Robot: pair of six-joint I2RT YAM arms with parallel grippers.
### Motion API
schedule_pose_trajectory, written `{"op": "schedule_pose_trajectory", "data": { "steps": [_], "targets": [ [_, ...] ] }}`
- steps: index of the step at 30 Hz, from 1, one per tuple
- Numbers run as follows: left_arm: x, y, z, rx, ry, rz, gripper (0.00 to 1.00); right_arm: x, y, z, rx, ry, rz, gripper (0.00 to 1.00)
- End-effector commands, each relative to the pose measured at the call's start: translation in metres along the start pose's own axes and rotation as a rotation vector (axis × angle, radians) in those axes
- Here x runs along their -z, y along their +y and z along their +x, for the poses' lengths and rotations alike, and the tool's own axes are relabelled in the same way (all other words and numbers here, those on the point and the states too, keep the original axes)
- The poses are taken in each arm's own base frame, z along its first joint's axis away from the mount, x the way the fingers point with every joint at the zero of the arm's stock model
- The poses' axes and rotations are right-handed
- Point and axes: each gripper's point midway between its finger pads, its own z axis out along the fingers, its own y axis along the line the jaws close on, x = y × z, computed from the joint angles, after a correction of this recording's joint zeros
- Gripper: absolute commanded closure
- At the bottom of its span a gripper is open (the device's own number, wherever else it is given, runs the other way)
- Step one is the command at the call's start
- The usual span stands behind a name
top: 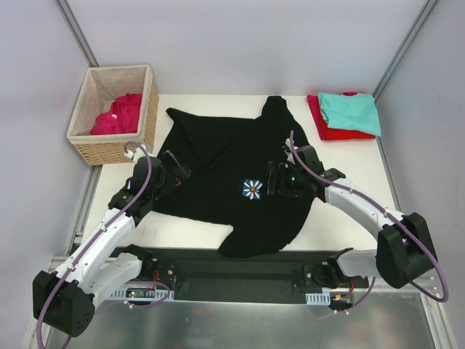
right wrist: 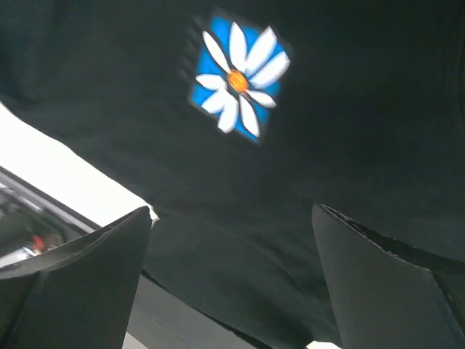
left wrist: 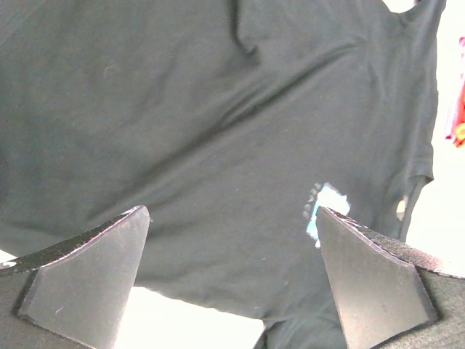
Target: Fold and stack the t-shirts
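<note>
A large black t-shirt (top: 225, 156) lies spread across the middle of the table, with a small white-blue flower print (top: 252, 189) near its centre. My left gripper (top: 173, 169) hovers open over the shirt's left side; the left wrist view shows black cloth (left wrist: 218, 123) between the wide fingers (left wrist: 94, 276). Over the shirt's right side, just right of the flower, my right gripper (top: 275, 179) is open too. The right wrist view has the flower (right wrist: 236, 80) ahead of that gripper (right wrist: 232, 211), with nothing held. A teal t-shirt (top: 350, 110) lies folded on a red one (top: 327, 129) at the back right.
A wicker basket (top: 109, 150) with beige lining stands at the back left and holds crimson-pink cloth (top: 120, 115). One of the black shirt's sleeves hangs over the table's near edge onto the black base rail (top: 218, 269). Bare white table (top: 349, 171) shows right of the shirt.
</note>
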Motion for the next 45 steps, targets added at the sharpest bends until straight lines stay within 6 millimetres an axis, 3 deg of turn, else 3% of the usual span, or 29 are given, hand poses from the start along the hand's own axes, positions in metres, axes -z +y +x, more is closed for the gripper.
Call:
{"op": "schedule_pose_trajectory", "data": {
  "steps": [1,7,10,14,15,23,31,34,37,40,42,45],
  "targets": [
    [0.0,0.016,0.008,-0.016,-0.003,-0.042,0.01,-0.009,-0.012,0.009,0.011,-0.009,0.017,0.03],
    [0.0,0.022,0.01,-0.021,-0.006,-0.056,0.01,-0.024,-0.037,0.047,-0.041,0.069,0.073,0.03],
    [0.0,0.021,0.008,-0.021,-0.012,-0.059,0.01,-0.023,-0.06,0.065,-0.093,0.087,0.168,0.03],
    [-0.002,0.023,0.007,-0.025,-0.013,-0.069,0.01,-0.015,-0.091,0.073,-0.126,0.068,0.334,0.03],
    [-0.003,0.024,0.008,-0.027,-0.011,-0.076,0.01,-0.009,-0.104,0.072,-0.123,0.054,0.41,0.03],
    [-0.005,0.026,0.008,-0.036,-0.01,-0.086,0.01,0.008,-0.144,0.068,-0.232,0.059,0.583,0.04],
    [-0.009,0.028,0.009,-0.046,-0.003,-0.108,0.01,0.026,-0.167,0.033,-0.345,0.015,0.668,0.03],
    [-0.009,0.03,0.009,-0.048,-0.005,-0.112,0.01,0.035,-0.178,0.029,-0.382,-0.003,0.7,0.03],
    [-0.009,0.031,0.008,-0.053,-0.011,-0.116,0.01,0.041,-0.182,0.032,-0.394,-0.014,0.723,0.03],
    [-0.008,0.029,0.006,-0.056,-0.015,-0.11,0.01,0.045,-0.173,0.029,-0.394,-0.043,0.689,0.03],
    [-0.007,0.027,0.006,-0.053,-0.012,-0.101,0.01,0.043,-0.157,0.02,-0.361,-0.072,0.623,0.03],
    [-0.01,0.023,0.007,-0.046,-0.001,-0.097,0.01,0.042,-0.116,-0.014,-0.256,-0.156,0.486,0.03]
  ]
}}
